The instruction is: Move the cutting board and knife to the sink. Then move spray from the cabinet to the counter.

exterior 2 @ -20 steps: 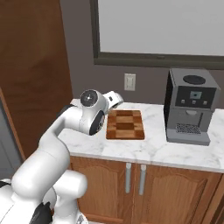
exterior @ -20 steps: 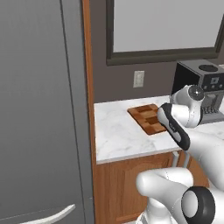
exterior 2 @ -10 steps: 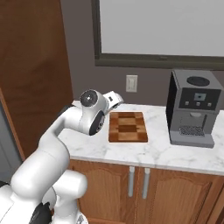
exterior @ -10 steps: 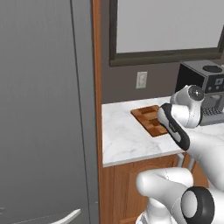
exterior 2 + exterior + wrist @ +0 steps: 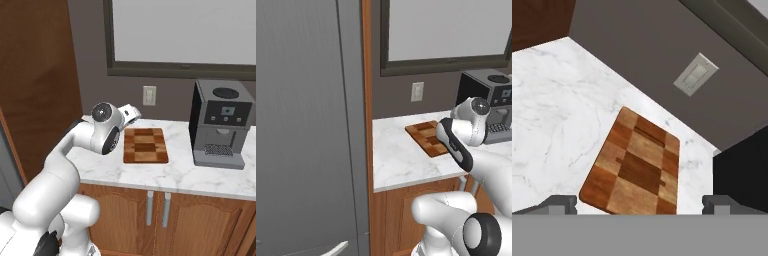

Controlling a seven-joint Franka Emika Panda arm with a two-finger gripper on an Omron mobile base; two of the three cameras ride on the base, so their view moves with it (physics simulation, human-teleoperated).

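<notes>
The checkered wooden cutting board (image 5: 145, 145) lies flat on the white marble counter (image 5: 180, 172), near the back wall. It also shows as the cutting board (image 5: 428, 137) partly behind my forearm, and as the cutting board (image 5: 634, 165) right below the hand. My gripper (image 5: 640, 204) hovers above the board's near end, open, with its two dark fingertips (image 5: 559, 202) spread wide and nothing between them. The knife, the sink and the spray are out of view.
A dark coffee machine (image 5: 220, 125) stands on the counter right of the board. A wall outlet (image 5: 149, 95) sits behind the board under a framed window (image 5: 185, 30). A tall grey fridge unit (image 5: 306, 125) and a wooden side panel (image 5: 35, 75) bound the counter's left end.
The whole picture has shifted slightly, so the base has moved a little. The arm keeps its pose over the board and the gripper stays open.
</notes>
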